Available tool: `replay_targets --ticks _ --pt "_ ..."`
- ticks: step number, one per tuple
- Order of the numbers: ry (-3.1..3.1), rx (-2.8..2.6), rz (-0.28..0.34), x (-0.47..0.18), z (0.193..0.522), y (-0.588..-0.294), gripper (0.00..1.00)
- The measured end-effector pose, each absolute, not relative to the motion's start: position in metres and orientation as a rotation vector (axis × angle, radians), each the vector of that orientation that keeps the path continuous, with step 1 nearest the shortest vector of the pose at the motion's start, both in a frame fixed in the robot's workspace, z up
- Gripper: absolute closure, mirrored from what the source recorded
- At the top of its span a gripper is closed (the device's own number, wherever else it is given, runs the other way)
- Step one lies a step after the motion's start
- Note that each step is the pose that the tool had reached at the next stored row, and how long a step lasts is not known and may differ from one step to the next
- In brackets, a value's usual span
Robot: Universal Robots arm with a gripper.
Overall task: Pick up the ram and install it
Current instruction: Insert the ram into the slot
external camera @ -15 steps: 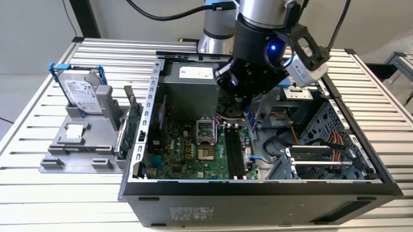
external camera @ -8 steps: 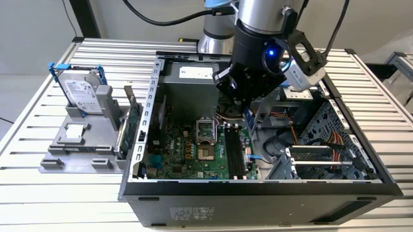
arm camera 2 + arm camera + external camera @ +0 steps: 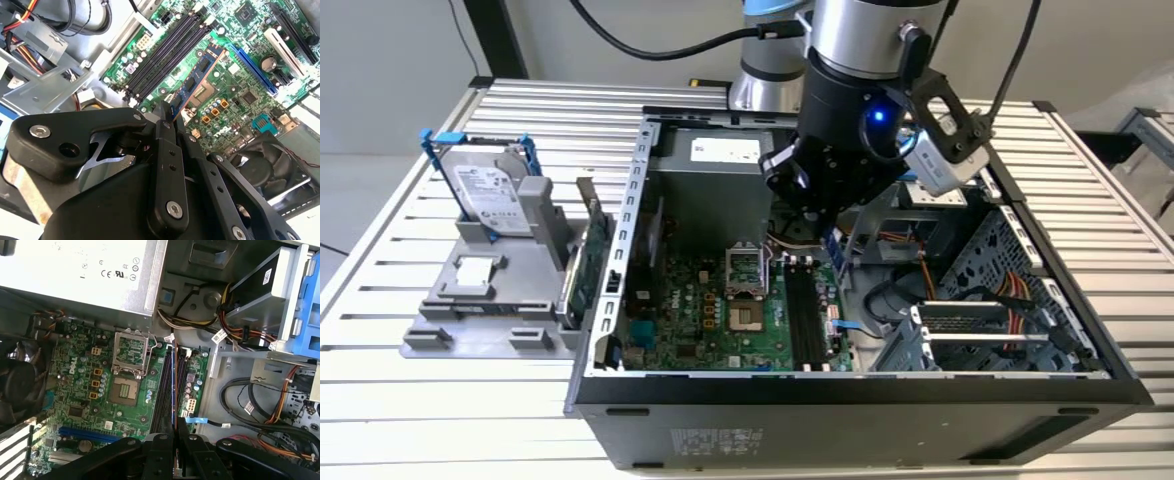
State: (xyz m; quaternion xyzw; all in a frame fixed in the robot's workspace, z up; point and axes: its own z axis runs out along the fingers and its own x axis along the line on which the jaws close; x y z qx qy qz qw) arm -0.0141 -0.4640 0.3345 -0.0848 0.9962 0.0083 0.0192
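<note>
My gripper (image 3: 829, 226) hangs inside the open computer case (image 3: 854, 385), shut on the ram (image 3: 834, 250). The ram (image 3: 198, 81) is a narrow blue stick with black chips, reaching out from the fingertips (image 3: 165, 114) over the green motherboard (image 3: 235, 60). It sits a little to one side of the long black memory slots (image 3: 167, 55), above the board. In the first wrist view the ram (image 3: 174, 385) shows edge-on as a thin line running along the memory slots (image 3: 161, 390), with my gripper (image 3: 175, 434) closed around its near end.
A hard drive in a blue frame (image 3: 487, 195) and a green expansion card (image 3: 594, 265) stand on a grey fixture (image 3: 474, 300) at the exterior view's left. Inside the case are the power supply (image 3: 75, 265), CPU socket (image 3: 125, 390), a fan (image 3: 260, 165) and loose cables (image 3: 250, 405).
</note>
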Motion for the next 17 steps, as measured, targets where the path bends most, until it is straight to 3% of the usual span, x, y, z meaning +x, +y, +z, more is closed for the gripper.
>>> replay_targets --ticks 17 --pt "3.102 -0.035 0.022 -0.0133 0.3257 -0.4676 1.0"
